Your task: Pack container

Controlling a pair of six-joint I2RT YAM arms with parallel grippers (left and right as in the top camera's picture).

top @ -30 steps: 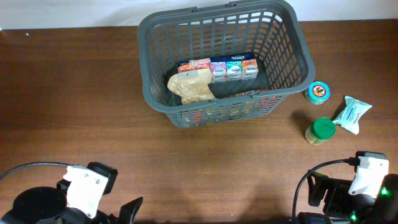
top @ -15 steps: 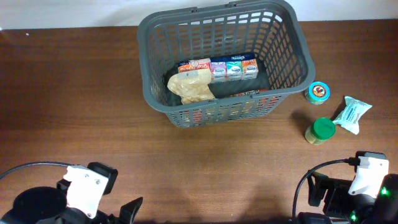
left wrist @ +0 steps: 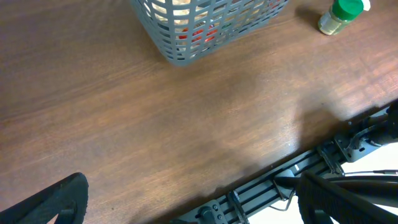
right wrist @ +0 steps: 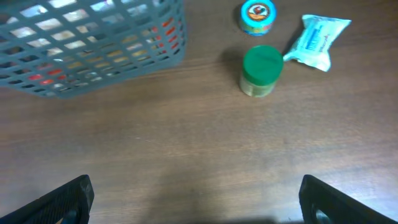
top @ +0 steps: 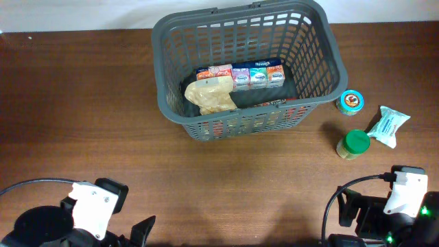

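Observation:
The dark grey slotted container stands at the table's far middle and shows in the left wrist view and the right wrist view. Inside lie a tan bag, a row of small cartons and a red pack. Outside to its right stand a green-lidded jar, a small blue-lidded tin and a pale green packet. My left gripper and my right gripper are open and empty, high over the near edge.
The wooden table spreads left of and in front of the container. A black frame with cables runs along the table's near edge in the left wrist view.

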